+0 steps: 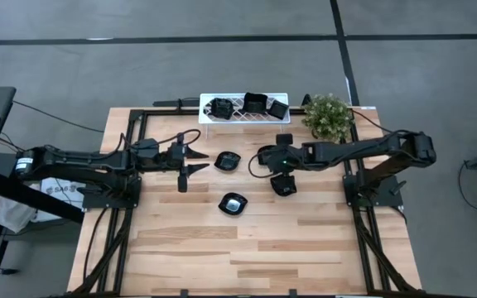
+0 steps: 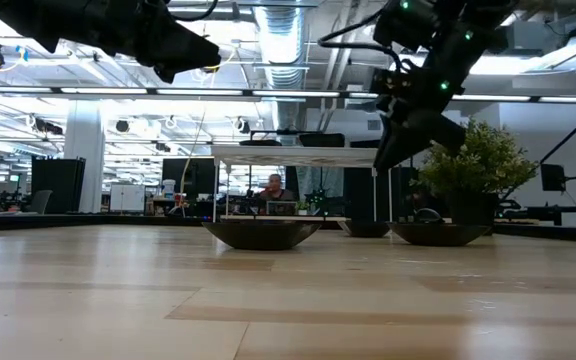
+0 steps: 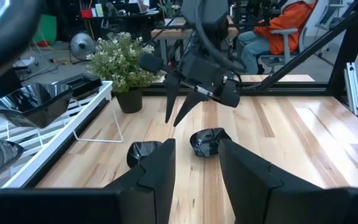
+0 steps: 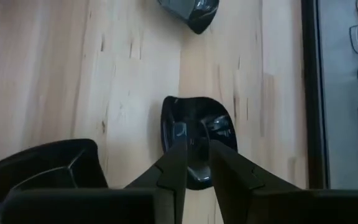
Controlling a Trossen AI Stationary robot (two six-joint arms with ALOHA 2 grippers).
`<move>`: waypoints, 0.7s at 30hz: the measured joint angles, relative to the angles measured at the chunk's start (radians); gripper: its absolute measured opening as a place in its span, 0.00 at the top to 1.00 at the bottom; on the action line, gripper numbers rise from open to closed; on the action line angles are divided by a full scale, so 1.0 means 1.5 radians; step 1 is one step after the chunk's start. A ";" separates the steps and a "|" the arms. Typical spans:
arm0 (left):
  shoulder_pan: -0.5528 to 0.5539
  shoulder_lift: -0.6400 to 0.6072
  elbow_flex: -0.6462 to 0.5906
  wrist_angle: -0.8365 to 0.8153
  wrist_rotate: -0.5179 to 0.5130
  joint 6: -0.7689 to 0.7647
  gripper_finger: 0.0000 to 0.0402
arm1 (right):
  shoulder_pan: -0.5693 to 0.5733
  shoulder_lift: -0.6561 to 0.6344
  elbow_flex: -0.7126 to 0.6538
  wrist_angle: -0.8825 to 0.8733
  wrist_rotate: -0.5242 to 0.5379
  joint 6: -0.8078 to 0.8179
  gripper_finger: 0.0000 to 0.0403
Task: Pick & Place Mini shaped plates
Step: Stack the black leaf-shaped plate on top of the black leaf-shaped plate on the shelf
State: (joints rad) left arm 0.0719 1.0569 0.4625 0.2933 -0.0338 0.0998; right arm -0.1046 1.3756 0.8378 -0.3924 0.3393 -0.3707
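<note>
Seen from above, a pale wooden plank table (image 1: 247,240) is set on a grey floor crossed by dark lines. A white lattice rack (image 1: 244,108) at the far edge holds several small glossy black dishes (image 1: 255,103), beside a green potted plant (image 1: 328,116). Four more black dishes lie on the planks: one near the middle (image 1: 228,161), one nearer the front (image 1: 233,203), and two by the right gripper (image 1: 281,170). The left gripper (image 1: 195,156) hangs over bare wood with its jaws parted and nothing between them.

At table height, dark shallow dishes (image 2: 262,233) are seen on the glossy wood – behind them an open office hall with ceiling ducts, strip lights and a seated person (image 2: 274,190).

In the left wrist view, the left fingers (image 3: 157,171) stand apart, and the right arm hangs above a lobed black dish (image 3: 207,142).

In the right wrist view, the right fingers (image 4: 178,163) are nearly closed just over a squarish black dish (image 4: 197,137) – whether its rim is gripped cannot be told.
</note>
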 joint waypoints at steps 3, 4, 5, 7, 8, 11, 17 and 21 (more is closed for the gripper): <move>0.000 0.000 0.000 0.001 0.000 0.000 0.68 | -0.019 -0.003 -0.031 0.012 -0.017 -0.021 0.84; 0.000 0.000 0.000 0.001 0.000 0.000 0.68 | -0.026 -0.004 -0.044 0.027 -0.026 -0.031 0.84; 0.000 0.000 0.000 0.002 0.000 0.000 0.68 | -0.035 -0.008 -0.056 0.033 -0.034 -0.040 0.84; 0.000 0.000 0.000 0.002 0.000 0.000 0.68 | -0.048 -0.012 -0.065 0.042 -0.036 -0.046 0.84; 0.000 0.000 0.000 0.002 0.000 0.000 0.68 | -0.054 -0.016 -0.066 0.046 -0.036 -0.044 0.84; 0.000 0.000 0.000 0.003 0.000 0.000 0.68 | -0.065 -0.035 -0.066 0.061 -0.036 -0.038 0.84; 0.000 0.000 -0.001 0.005 0.000 0.000 0.68 | -0.069 -0.093 -0.103 0.090 -0.104 -0.068 0.84; 0.000 0.000 -0.001 0.005 0.000 0.000 0.68 | -0.090 -0.151 -0.167 0.164 -0.154 -0.107 0.84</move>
State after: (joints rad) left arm 0.0719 1.0569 0.4614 0.3004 -0.0338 0.0997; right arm -0.2393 1.1496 0.5870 -0.1471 0.1079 -0.5309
